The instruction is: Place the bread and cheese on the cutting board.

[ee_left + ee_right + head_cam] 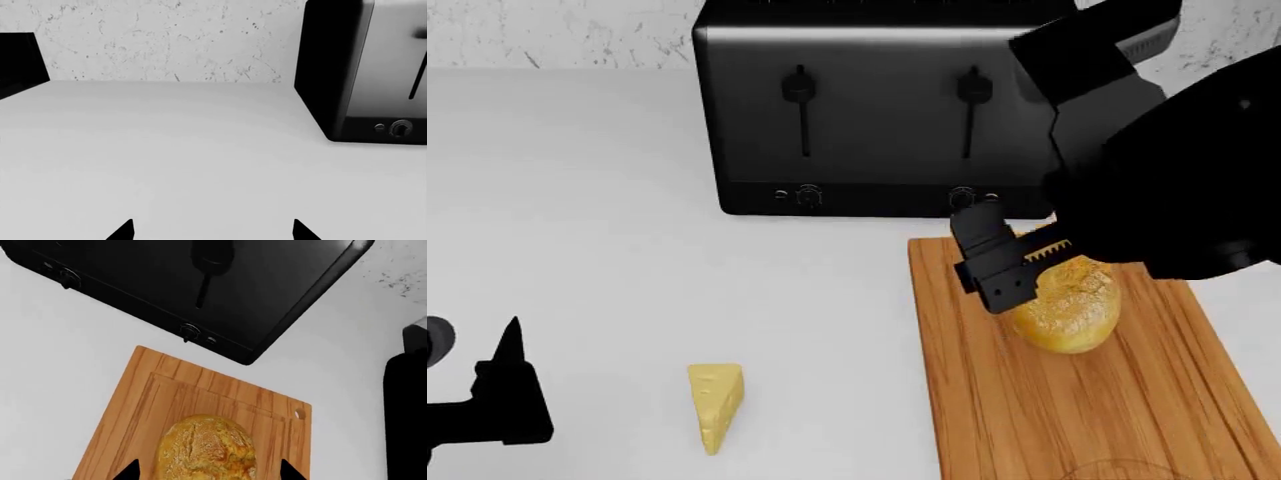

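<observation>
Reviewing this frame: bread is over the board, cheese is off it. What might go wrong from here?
1. The round bread sits between the right claw fingertips on the cutting board; if the claw opens or lifts unevenly, the loaf may roll.
2. The toaster stands close behind the board, so the right arm could clip it when retreating.
3. The cheese is a small wedge lying flat on the counter; the left claw may push it instead of gripping.
</observation>
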`<state>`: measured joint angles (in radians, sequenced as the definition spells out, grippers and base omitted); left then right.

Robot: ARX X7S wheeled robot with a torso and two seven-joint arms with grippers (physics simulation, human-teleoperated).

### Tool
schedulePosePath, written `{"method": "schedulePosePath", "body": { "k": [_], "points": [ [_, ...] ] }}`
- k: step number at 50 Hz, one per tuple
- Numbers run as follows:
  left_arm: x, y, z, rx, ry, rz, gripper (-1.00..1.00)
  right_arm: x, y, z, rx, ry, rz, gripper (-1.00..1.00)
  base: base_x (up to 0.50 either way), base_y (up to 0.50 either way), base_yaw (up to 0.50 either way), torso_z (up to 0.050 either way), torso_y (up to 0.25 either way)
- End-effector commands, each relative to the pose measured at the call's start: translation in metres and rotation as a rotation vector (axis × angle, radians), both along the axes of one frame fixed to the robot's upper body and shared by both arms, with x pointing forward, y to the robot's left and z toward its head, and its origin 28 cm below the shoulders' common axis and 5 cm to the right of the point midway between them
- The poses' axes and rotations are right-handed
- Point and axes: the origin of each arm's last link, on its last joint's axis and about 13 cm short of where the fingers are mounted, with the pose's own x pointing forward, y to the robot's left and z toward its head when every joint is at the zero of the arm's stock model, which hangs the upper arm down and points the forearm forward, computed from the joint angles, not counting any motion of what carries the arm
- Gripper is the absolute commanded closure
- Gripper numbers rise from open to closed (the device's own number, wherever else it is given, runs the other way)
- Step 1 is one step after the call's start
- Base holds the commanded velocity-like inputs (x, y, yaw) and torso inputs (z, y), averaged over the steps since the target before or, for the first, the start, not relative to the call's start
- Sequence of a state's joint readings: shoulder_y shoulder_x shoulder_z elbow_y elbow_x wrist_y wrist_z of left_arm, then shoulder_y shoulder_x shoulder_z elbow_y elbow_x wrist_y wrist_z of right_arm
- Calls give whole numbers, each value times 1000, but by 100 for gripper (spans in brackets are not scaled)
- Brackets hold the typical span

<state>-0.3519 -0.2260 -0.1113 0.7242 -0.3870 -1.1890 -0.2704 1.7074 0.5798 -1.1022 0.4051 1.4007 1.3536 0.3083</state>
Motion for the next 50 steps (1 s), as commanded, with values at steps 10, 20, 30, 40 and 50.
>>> {"method": "schedulePosePath", "body": {
  "k": [10, 20, 30, 40, 50],
  "points": [
    [-6, 1, 4, -13, -26, -3, -100, -23, 48, 51, 117, -159, 162, -100, 0, 0, 0, 0, 0],
    [-5, 3, 3, -10, -31, 3, -100, -25, 87, 43, 150, -117, 279, -100, 0, 0, 0, 0, 0],
    [-7, 4, 5, -16, -38, 3, -100, -31, 113, 17, 167, -16, 351, -100, 0, 0, 0, 0, 0],
    [-7, -3, 6, -19, -40, -25, -100, -36, 137, -3, 208, 55, 380, -100, 0, 0, 0, 0, 0],
    [-7, -2, 7, -20, -41, -23, -100, -41, 149, -14, 266, 107, 356, -100, 0, 0, 0, 0, 0]
  ]
}}
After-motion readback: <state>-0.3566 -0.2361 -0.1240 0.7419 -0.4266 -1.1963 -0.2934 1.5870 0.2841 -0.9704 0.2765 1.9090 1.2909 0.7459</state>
